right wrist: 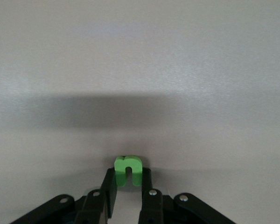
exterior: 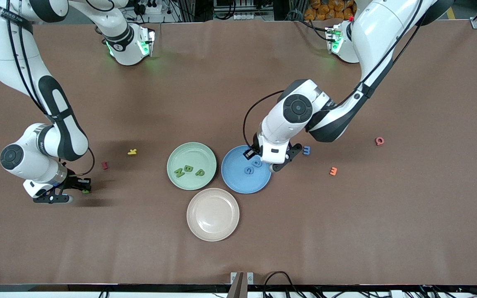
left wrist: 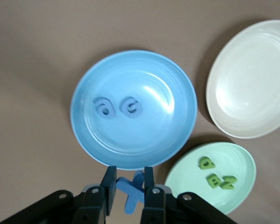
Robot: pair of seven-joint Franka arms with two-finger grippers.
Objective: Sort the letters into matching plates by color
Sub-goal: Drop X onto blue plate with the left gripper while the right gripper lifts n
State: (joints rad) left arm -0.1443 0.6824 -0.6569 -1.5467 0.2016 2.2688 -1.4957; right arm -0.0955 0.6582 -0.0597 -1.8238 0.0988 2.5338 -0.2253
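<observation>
Left gripper (left wrist: 129,189): over blue plate (exterior: 238,182) rim, clamped on blue letter (left wrist: 130,192) | Right gripper (right wrist: 127,186): low at right arm's table end, closed on green letter (right wrist: 127,170) | Green plate (exterior: 180,155): three green letters (exterior: 188,170) | Blue plate: two blue letters (exterior: 253,167)

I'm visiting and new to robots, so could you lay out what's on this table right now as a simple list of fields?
left gripper: shut on a blue letter, over the rim of the blue plate
right gripper: shut on a green letter, toward the right arm's end of the table
green plate: holds three green letters
blue plate contents: two blue letters
beige plate: nothing in it
loose on the table: one more blue letter, plus yellow, orange and two red letters
</observation>
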